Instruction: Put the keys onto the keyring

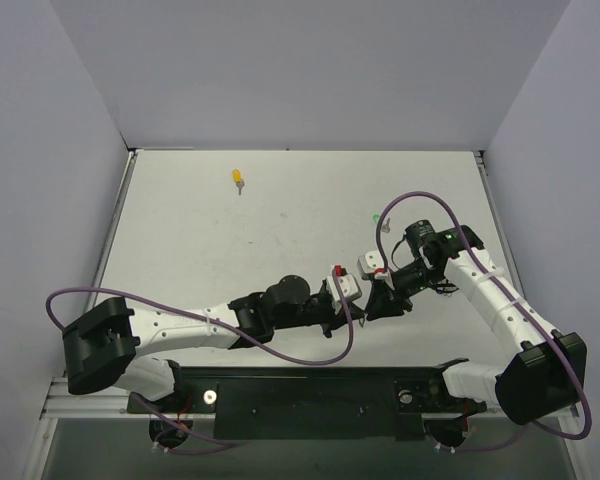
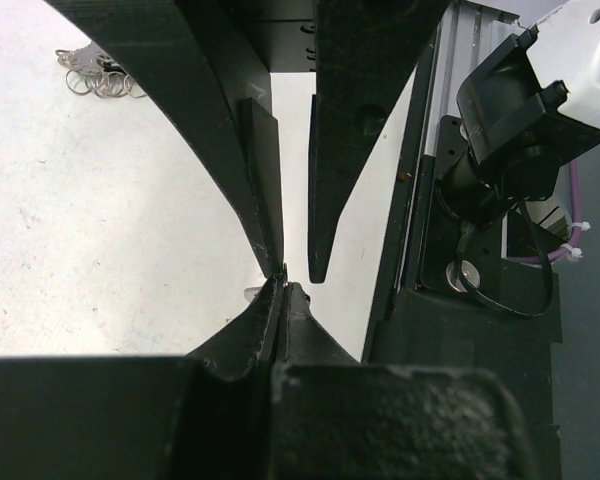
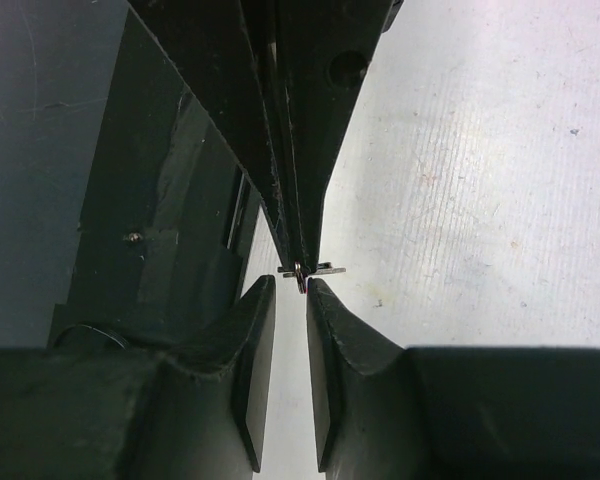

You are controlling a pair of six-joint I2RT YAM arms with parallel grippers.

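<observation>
Right wrist view: the left gripper [image 3: 300, 262] reaches in from the top, clenched on a thin silvery wire loop [image 3: 299, 272]. I cannot tell whether it is key or keyring, since the black fingers hide the rest. The right gripper [image 3: 291, 290] stands parted just under that loop, not gripping it. In the left wrist view, a heap of silvery rings [image 2: 92, 78] lies on the table [image 2: 80, 250], partly cut off by a finger. Overhead, the yellow key [image 1: 239, 178] lies far off alone. The green key [image 1: 377, 215], near the right arm, is too small to make out.
</observation>
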